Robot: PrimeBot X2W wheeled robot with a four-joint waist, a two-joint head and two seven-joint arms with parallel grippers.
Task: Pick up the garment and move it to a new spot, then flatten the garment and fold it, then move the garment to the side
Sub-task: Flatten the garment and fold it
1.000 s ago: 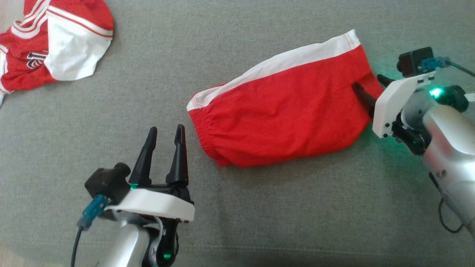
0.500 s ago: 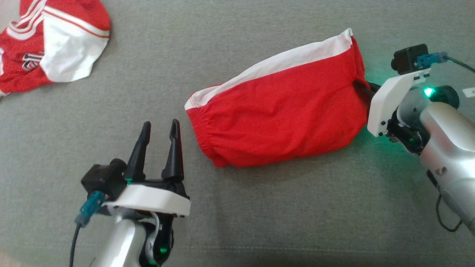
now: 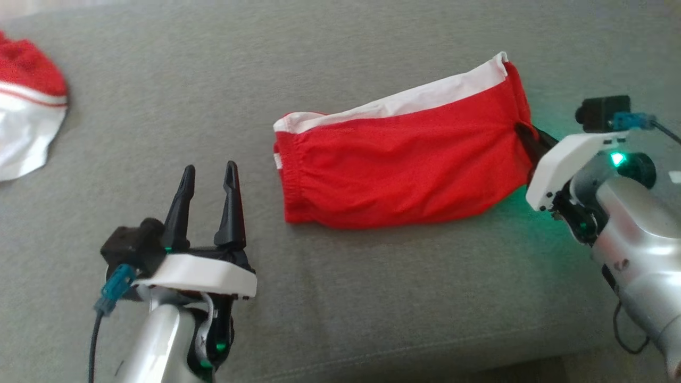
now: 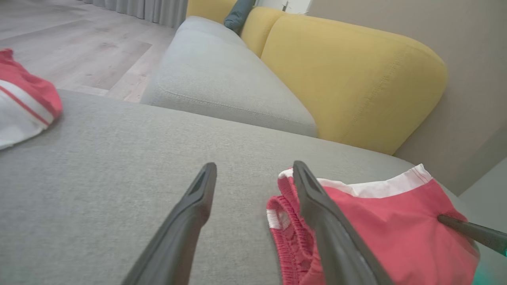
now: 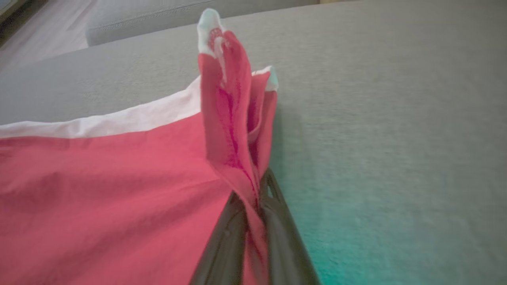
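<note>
1. Nearest, the left gripper [image 3: 209,171] hangs over the grey cushion [image 3: 372,298]. Its two fingers are spread wide and hold nothing.
2. Just to its right lies the garment [image 3: 399,159], a pair of red shorts with a white band along the far edge. They lie mostly flat across the middle of the cushion, elastic waistband toward the left gripper.
3. At the shorts' other end, the right gripper [image 5: 255,196] is clamped narrow on the cloth. A pinched red fold stands up from its fingers.
4. Farther left, a red-and-white jersey [image 3: 26,122] lies well apart.
5. Beyond the cushion rises a yellow backrest [image 4: 348,79].
</note>
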